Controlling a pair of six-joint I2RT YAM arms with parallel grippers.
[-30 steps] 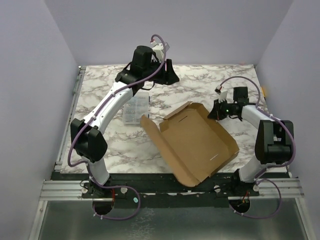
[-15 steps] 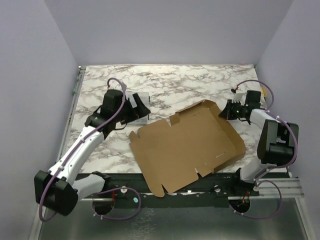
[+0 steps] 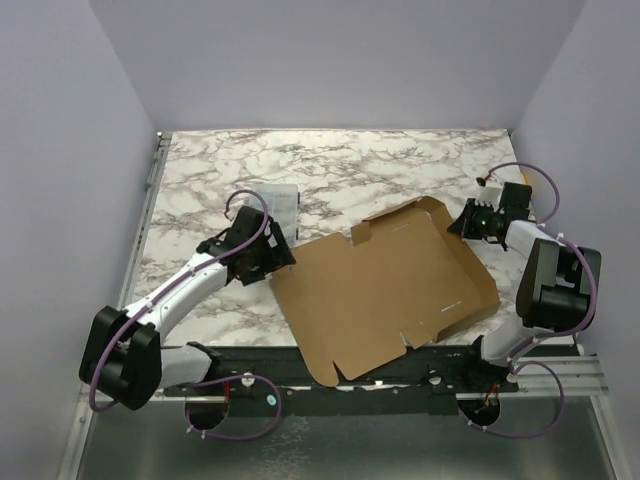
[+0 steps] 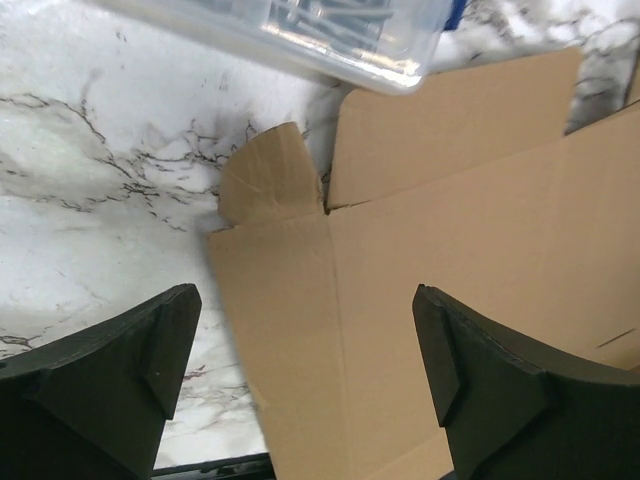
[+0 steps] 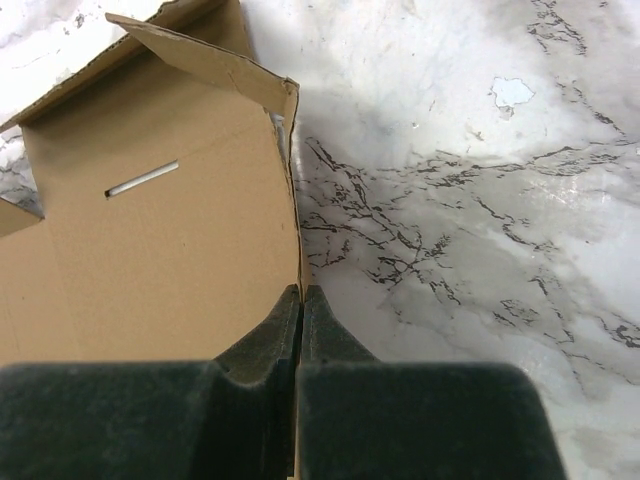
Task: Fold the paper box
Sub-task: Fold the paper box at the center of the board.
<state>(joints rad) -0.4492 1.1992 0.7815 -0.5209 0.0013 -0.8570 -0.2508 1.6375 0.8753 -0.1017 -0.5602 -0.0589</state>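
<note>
The paper box (image 3: 385, 290) is a brown die-cut cardboard sheet lying mostly flat on the marble table, with its far-right flaps raised. My right gripper (image 3: 462, 222) is shut on the sheet's raised right edge; in the right wrist view the cardboard edge (image 5: 150, 240) runs in between the closed fingers of that gripper (image 5: 301, 295). My left gripper (image 3: 278, 255) stands open at the sheet's left edge. In the left wrist view its fingers straddle the box's left margin (image 4: 450, 230) without touching it, the gripper (image 4: 305, 350) being empty.
A small clear plastic compartment case (image 3: 278, 203) lies just behind the left gripper, touching the sheet's upper left corner (image 4: 330, 30). The sheet's near corner overhangs the table's front edge (image 3: 250, 352). Purple walls enclose the table on three sides.
The left arm swung from the back of the table down to the sheet's left edge and opened. The cardboard went from half-raised to nearly flat and shifted right with the right gripper.
</note>
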